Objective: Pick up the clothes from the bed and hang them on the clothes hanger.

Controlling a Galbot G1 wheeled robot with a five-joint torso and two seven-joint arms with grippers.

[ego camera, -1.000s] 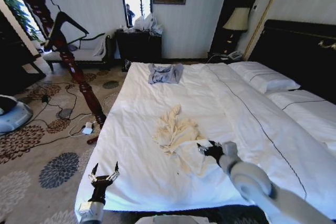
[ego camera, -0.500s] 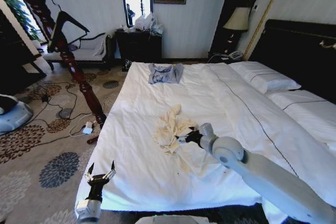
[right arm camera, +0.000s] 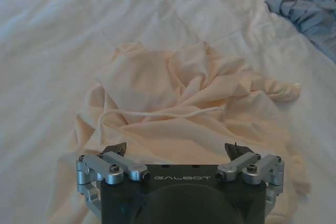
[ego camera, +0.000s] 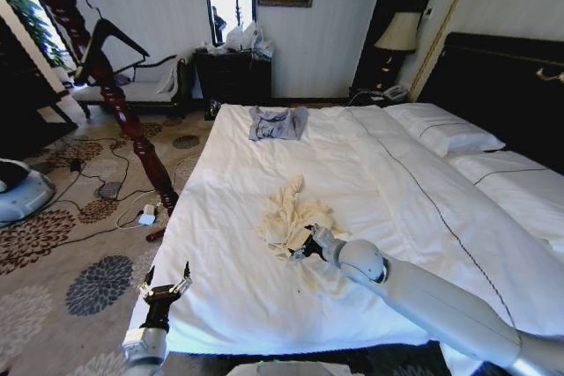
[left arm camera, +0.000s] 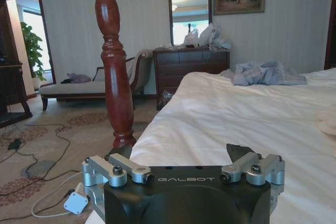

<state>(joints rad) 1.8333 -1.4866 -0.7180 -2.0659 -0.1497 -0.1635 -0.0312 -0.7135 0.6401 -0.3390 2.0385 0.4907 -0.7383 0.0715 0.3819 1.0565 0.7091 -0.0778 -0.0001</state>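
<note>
Right pincer [ego camera: 304,248] (wide) over cream shirt [ego camera: 286,217] mid-bed [ego camera: 229,297]; left pincer [ego camera: 163,286], wide, off bed's corner

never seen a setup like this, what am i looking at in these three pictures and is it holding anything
This is a wheeled robot with two arms. One picture comes from a camera on its head, the others from a camera on each wrist. The head view shows a white bed with a crumpled cream shirt and, farther off, a blue-grey garment. The right gripper reaches over the shirt, fingers open around the fabric, holding nothing yet. The left gripper waits open at the bed's near corner. A black hanger hangs on the wooden post.
</note>
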